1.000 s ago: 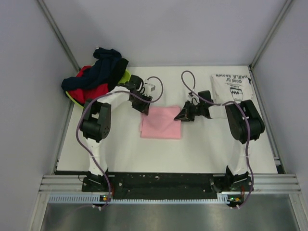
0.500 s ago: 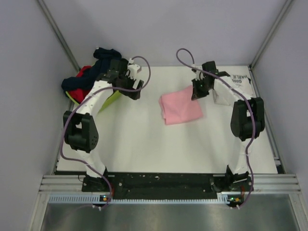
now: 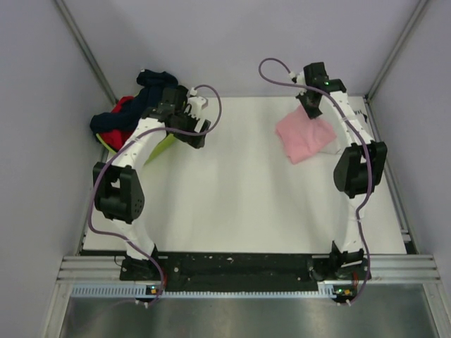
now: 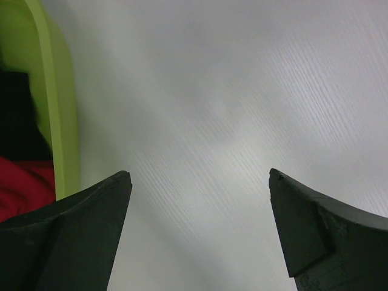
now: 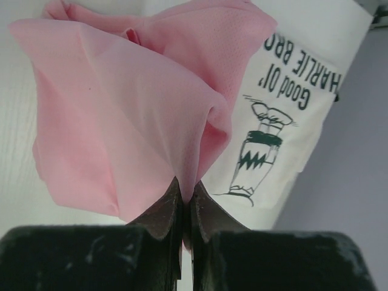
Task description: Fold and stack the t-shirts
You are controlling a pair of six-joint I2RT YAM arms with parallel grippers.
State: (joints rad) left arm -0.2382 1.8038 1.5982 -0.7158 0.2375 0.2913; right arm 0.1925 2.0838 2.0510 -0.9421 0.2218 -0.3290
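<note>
Soft light-pink folded t-shirt [image 5: 121, 115] hangs from right gripper [image 5: 185, 189], at far right of white table [image 3: 232, 204]. Black fingers [image 5: 159, 213] pinch tight on pink edge. Pink cloth droops in bunch above flat white t-shirt with black letters and cartoon print [image 5: 285, 115]. Step looks like: put pink on white. To do well: go low, line up edges, lay cloth flat, only then let go, so fold does not fall apart. Left gripper [image 4: 200, 177] is spread wide, holds nothing, hovers beside lime-green plastic basket [image 4: 60, 121] at far left.
</note>
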